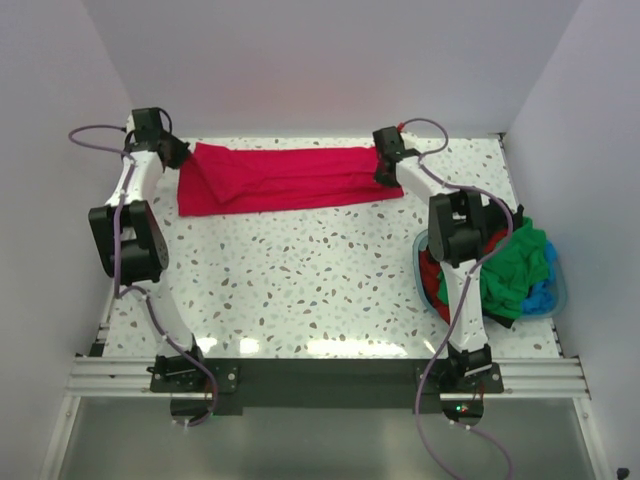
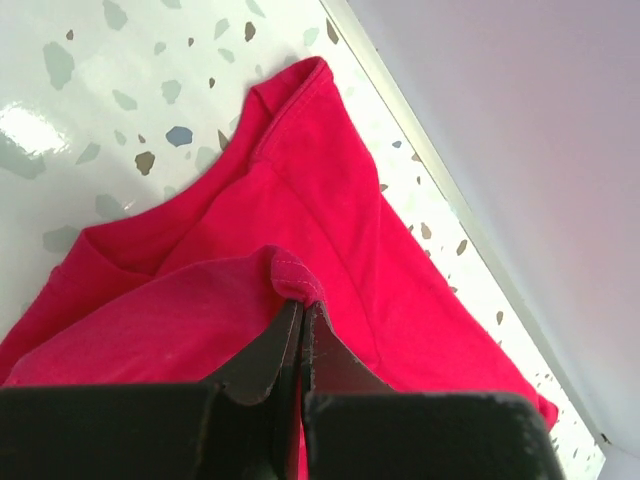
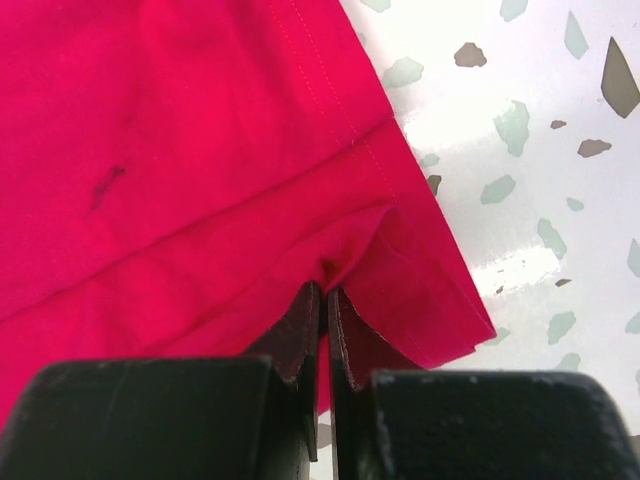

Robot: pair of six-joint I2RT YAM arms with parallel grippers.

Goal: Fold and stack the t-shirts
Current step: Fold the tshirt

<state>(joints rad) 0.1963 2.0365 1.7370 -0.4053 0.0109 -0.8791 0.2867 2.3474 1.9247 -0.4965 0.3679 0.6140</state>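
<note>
Left tool has its jaws pressed together on the 9 o'clock end of the bright crimson-red cotton t-shirt; right tool clamps its 3 o'clock end. Shirt lies at 12 o'clock on the speckled worktop.

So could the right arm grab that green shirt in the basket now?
Probably not yet: the right gripper is shut on the crimson shirt. The green shirt lies uncovered in the basket beside that arm, so after letting go, likely yes.
</note>
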